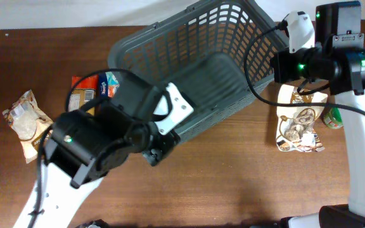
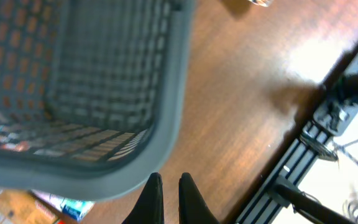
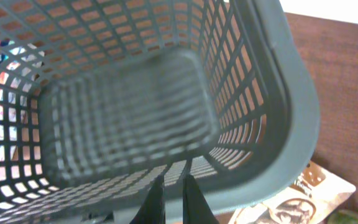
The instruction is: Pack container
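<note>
The container is a large dark grey basket [image 1: 195,76] with lattice walls, standing at the back middle of the table with nothing inside. My left gripper [image 1: 159,151] is just outside its near rim. In the left wrist view the fingers [image 2: 168,184] are close together with nothing between them, just below the rim [image 2: 104,168]. My right gripper [image 1: 276,66] is at the basket's right rim. In the right wrist view its fingers [image 3: 171,182] are close together and empty, reaching over the rim [image 3: 297,124] toward the inner wall.
A pale snack bag [image 1: 24,117] lies at the far left. An orange and blue packet [image 1: 97,85] lies by the basket's left side. A brown and white pouch [image 1: 300,123] and a green item [image 1: 331,117] lie at the right, under the right arm.
</note>
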{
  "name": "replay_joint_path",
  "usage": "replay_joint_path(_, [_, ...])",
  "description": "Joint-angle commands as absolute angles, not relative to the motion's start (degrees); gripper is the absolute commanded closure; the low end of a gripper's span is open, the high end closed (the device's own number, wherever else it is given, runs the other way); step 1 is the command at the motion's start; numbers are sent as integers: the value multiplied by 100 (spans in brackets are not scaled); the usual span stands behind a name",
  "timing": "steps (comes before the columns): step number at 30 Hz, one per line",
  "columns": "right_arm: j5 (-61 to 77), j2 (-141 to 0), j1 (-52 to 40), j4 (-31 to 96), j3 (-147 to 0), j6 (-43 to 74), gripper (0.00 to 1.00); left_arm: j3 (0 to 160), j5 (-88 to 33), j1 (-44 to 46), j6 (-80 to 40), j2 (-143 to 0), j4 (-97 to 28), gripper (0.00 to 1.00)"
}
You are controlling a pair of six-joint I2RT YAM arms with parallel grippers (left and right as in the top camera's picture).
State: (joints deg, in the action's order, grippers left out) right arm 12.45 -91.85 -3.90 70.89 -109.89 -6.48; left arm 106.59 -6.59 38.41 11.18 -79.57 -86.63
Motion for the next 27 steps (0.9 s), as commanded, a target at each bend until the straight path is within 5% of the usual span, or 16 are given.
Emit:
replay_joint_path(1, [1179, -9325, -449, 6980, -11091, -727, 96, 10475, -615, 4156, 1367, -8143, -8683, 98])
replay_joint_path(27, [1122, -10186, -449, 6812, -11078, -705, 96, 9437, -349, 4224, 1511, -8840, -7885, 98])
